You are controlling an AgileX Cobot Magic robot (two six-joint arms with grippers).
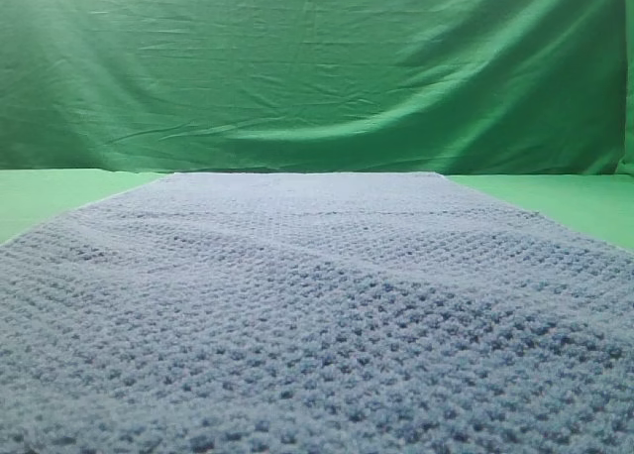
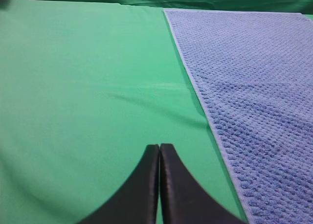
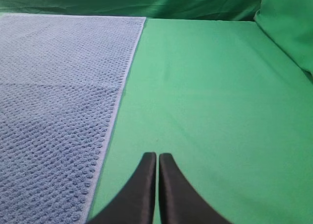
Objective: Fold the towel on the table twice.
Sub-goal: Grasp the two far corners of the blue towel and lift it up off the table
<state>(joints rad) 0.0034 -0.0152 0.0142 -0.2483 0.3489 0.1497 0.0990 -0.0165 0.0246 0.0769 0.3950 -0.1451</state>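
The towel point(image 1: 317, 315), a blue-grey waffle-knit cloth, lies spread flat and unfolded on the green bench point(image 1: 40, 196), its far edge running straight just short of the wrinkled green backdrop cloth point(image 1: 317, 67). In the exterior high view the towel fills most of the frame, with narrow strips of bare bench showing beyond its far left and far right corners. No fold is visible in any view; a faint shallow crease crosses the towel partway along its length. The left gripper point(image 2: 159, 146) sits over bare bench to the left of the towel's left edge, near that edge but not touching it; its black fingers point(image 2: 142, 185) are pressed together and hold nothing. The right gripper point(image 3: 157, 155) sits over bare bench to the right of the towel's right edge, likewise near but apart from it; its fingers point(image 3: 173, 190) are also closed tip to tip and empty. Neither gripper appears in the exterior high view.
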